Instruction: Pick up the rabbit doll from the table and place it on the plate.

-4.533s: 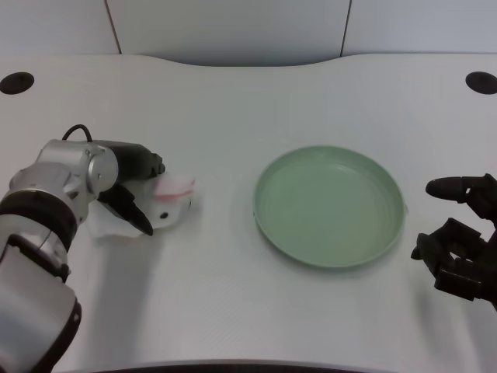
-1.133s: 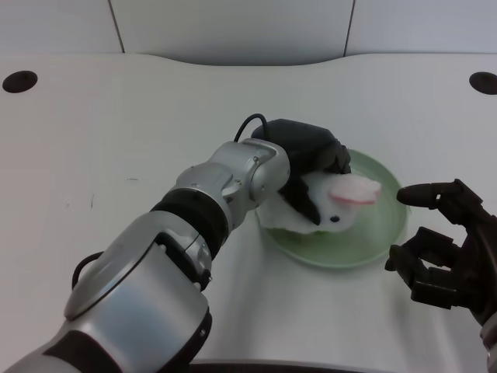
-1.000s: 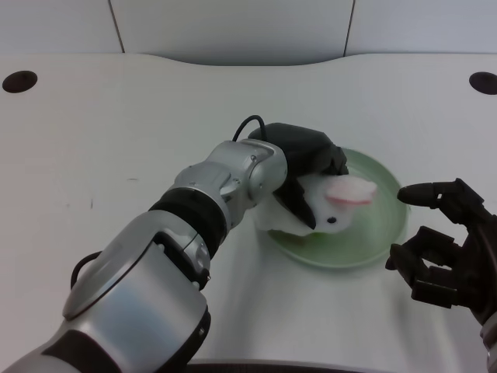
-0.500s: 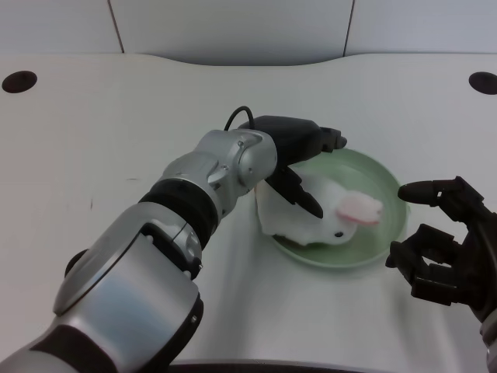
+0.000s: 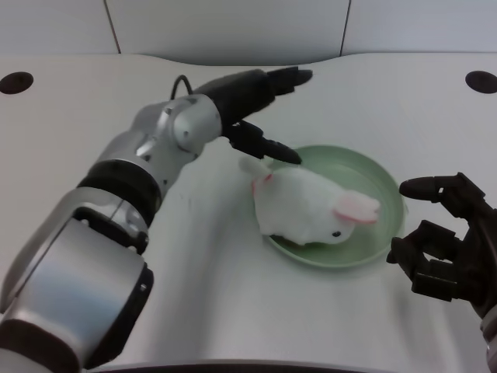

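Observation:
The white rabbit doll (image 5: 307, 211) with pink ears lies on the left part of the green plate (image 5: 380, 186), its body overhanging the plate's left rim. My left hand (image 5: 256, 101) is lifted above and behind the doll, up and to the left of it. Its fingers are spread apart and hold nothing, and it is clear of the doll.
My right hand (image 5: 450, 249) waits at the right edge, just off the plate's right rim. Two dark round holes (image 5: 15, 81) sit in the table's far corners. The wall runs along the table's far edge.
My left hand has let go of the rabbit doll, opened and pulled back up and to the left. The doll now lies on the plate.

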You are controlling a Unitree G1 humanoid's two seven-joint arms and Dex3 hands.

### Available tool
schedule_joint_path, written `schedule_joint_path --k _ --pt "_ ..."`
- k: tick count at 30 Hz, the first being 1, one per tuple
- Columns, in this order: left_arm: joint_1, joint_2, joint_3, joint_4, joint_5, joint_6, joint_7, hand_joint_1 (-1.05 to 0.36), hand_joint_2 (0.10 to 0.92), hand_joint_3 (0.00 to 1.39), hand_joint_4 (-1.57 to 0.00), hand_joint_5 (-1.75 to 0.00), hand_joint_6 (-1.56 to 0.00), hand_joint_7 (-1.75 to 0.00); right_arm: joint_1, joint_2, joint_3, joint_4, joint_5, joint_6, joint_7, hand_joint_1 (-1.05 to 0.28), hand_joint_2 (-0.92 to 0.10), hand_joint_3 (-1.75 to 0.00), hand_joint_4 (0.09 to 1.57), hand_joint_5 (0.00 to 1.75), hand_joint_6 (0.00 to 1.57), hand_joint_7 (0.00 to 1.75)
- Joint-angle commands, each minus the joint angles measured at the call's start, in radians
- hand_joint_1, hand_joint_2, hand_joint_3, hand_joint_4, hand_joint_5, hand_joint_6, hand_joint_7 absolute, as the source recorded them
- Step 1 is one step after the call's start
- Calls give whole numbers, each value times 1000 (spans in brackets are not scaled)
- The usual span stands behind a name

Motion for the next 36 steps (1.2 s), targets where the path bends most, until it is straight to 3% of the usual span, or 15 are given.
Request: schedule_joint_path --k 1,3,6,7,8,13,16,19,23,25,27,30,31,33,36 --pt "40 62 48 -9 -53 -25 -63 -828 921 149 -27 -170 -42 -278 4 -15 -10 -17 -8 27 -11 215 -505 -951 812 1365 592 1275" --pt "64 93 83 -13 -93 -45 -96 -785 921 157 -5 -269 -8 -451 4 -16 -11 -24 -5 38 -13 218 -524 -924 805 1361 596 1263" --pt "104 111 139 -22 -155 -62 -135 -766 921 163 0 -308 0 -512 3 -18 -14 -26 0 45 -11 219 -532 -913 801 1366 601 1258" --pt "129 119 172 -28 -192 -70 -154 -700 921 207 1 -545 1 -560 3 -19 -15 -25 2 47 -9 219 -536 -909 801 1371 600 1255" --pt "147 126 195 -33 -217 -76 -168 -677 921 220 1 -630 1 -574 3 -20 -16 -25 4 48 -8 220 -538 -907 799 1372 598 1253" --pt "220 138 264 -67 -301 -86 -199 -642 921 254 1 -773 -11 -605 6 -24 -17 -30 4 50 -4 218 -542 -899 794 1380 594 1250" --pt "354 150 370 -131 -428 -98 -233 -571 921 296 1 -1136 -50 -724 12 -26 -17 -41 3 53 -1 205 -539 -895 811 1386 603 1246" --pt "449 138 433 -210 -526 -50 -288 -540 921 280 0 -1354 -83 -827 11 -31 -16 -27 -4 26 4 201 -522 -904 820 1380 623 1243" --pt "580 102 488 -372 -643 67 -337 -536 921 250 -28 -1477 -134 -899 4 -30 -22 -26 5 46 0 188 -519 -916 819 1368 623 1231" --pt "673 86 493 -493 -676 122 -329 -498 921 313 -161 -1555 -167 -934 -1 -29 -23 -28 5 58 -5 182 -526 -910 810 1364 611 1223" --pt "755 73 497 -605 -703 185 -312 -471 921 340 -225 -1606 -188 -976 -4 -28 -26 -14 5 39 -3 183 -527 -903 811 1365 610 1224" --pt "856 57 512 -754 -753 302 -291 -432 921 368 -308 -1697 -244 -1051 -6 -33 -24 -24 -3 55 -6 177 -533 -903 816 1360 611 1222" --pt "881 56 513 -790 -763 330 -290 -432 921 380 -320 -1726 -248 -1078 -6 -34 -26 -22 0 54 -3 171 -532 -900 818 1357 612 1220" --pt "931 59 506 -854 -755 364 -274 -446 921 387 -359 -1741 -241 -1141 -8 -31 -32 -8 11 31 9 173 -529 -907 820 1359 619 1224" --pt "970 60 506 -894 -749 394 -257 -439 921 419 -420 -1746 -292 -1196 -11 -28 -38 -4 16 38 9 184 -524 -920 816 1360 619 1231"
